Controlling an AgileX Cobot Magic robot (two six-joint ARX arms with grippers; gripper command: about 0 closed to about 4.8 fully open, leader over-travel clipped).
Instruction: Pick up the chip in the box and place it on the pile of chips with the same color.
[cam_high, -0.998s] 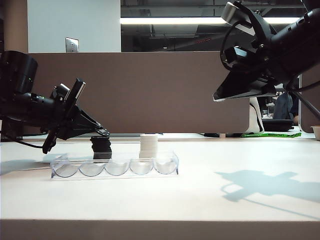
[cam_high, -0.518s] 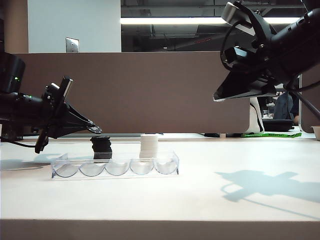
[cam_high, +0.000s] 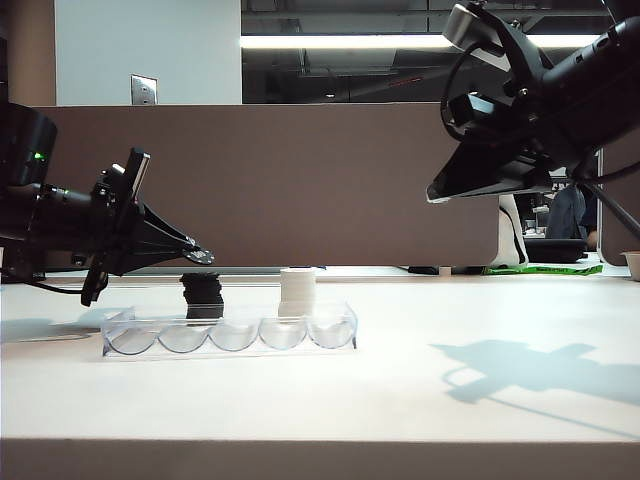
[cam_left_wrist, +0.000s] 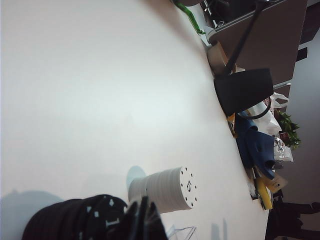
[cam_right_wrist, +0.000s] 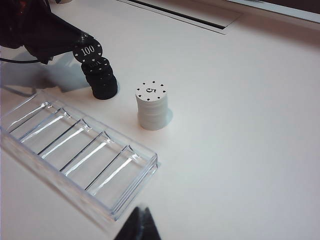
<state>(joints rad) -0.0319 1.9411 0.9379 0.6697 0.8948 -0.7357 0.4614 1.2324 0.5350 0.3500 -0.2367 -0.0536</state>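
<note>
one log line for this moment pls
left hand: shut on black 100 chip, above black pile | right hand: raised, shut, idle | tray: empty

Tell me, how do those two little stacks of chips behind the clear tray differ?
The pile of chips is black, short and unevenly stacked; the white stack is taller and neatly aligned. The white stack's top chip reads "5", while the left gripper holds a chip marked "100" just over the black pile; nothing hovers over the white stack. Both stand on the table behind the box, apart from each other.
</note>
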